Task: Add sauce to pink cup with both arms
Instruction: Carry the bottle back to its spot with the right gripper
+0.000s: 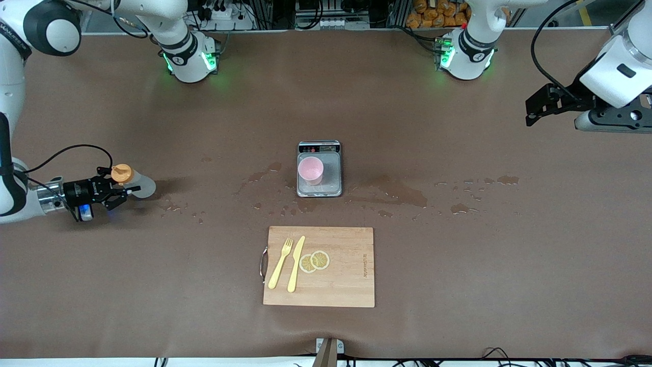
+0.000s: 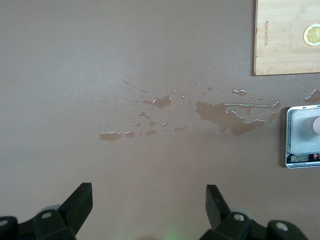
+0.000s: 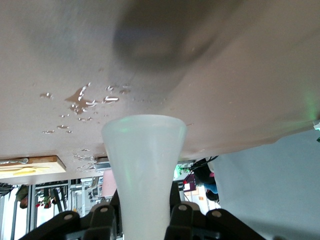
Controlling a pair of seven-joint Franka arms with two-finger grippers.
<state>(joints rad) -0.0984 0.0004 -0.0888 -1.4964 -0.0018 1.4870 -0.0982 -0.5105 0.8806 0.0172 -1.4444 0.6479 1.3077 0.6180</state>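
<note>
A wooden cutting board (image 1: 320, 266) lies on the brown table (image 1: 458, 265) nearest the front camera. On it rest a yellow fork (image 1: 280, 263), a yellow knife (image 1: 296, 263) just beside it, and two lemon slices (image 1: 314, 261) touching each other.

Farther from the camera, at the middle of the table, a small kitchen scale (image 1: 319, 168) carries the pink cup (image 1: 310, 170), standing upright on its plate. Spilled liquid (image 1: 392, 191) lies in patches around the scale and toward the left arm's end of the table.

Toward the right arm's end, the right gripper (image 1: 118, 190) has its fingers closed on the sauce bottle (image 1: 133, 182), gripping it just below the orange cap.

The left gripper (image 1: 542, 106) hovers over the left arm's end of the table, jaws spread wide with nothing between them, waiting.
</note>
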